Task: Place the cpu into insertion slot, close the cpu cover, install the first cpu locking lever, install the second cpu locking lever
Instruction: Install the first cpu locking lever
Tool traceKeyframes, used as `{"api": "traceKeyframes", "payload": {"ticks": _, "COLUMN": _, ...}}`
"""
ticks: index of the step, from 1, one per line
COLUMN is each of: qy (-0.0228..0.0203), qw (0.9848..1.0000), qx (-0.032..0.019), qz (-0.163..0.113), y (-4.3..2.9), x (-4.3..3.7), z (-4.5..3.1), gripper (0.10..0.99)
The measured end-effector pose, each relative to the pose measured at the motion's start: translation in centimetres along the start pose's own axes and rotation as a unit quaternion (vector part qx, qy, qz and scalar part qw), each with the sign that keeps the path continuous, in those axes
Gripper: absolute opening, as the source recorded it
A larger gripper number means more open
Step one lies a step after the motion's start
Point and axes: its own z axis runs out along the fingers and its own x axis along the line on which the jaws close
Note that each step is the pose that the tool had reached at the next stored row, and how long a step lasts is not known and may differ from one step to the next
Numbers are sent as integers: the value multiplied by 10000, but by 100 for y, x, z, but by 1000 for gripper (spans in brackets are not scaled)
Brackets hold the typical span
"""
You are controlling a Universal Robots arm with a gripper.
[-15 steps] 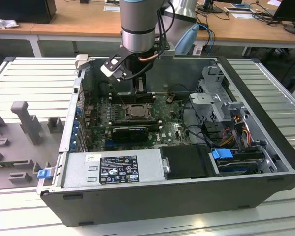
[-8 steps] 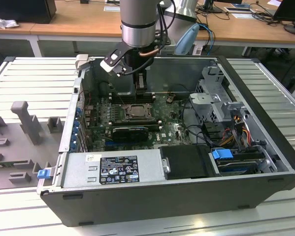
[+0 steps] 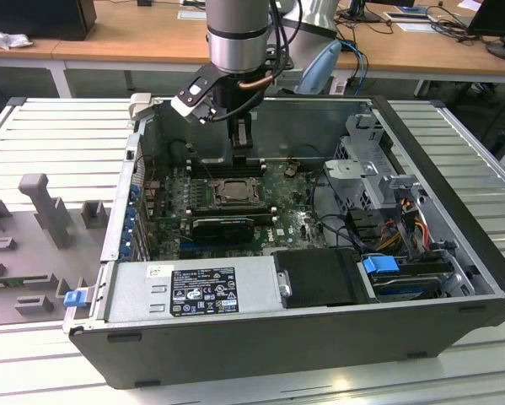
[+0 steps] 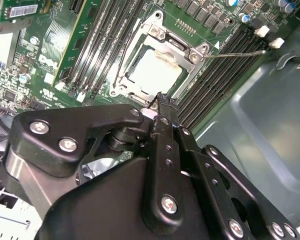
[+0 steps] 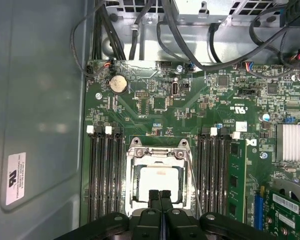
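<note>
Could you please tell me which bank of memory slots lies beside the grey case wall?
The bank between the cpu and the case wall; the other bank borders a green card.

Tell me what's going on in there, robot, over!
Claw shut, nothing held, tips above the cpu edge. Cpu seated, cpu cover down over it. Memory slots either side, not blocking.

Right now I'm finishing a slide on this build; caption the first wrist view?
Shut gripper over the cpu cover, lowered around the seated cpu, on the green motherboard.
</note>
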Motion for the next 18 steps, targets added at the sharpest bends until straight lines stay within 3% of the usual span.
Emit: {"api": "traceKeyframes", "payload": {"ticks": 18, "qy": -50, "qw": 10000, "qx": 1, "qz": -3, "y": 12, "x": 5, "z": -198, "gripper": 106}}
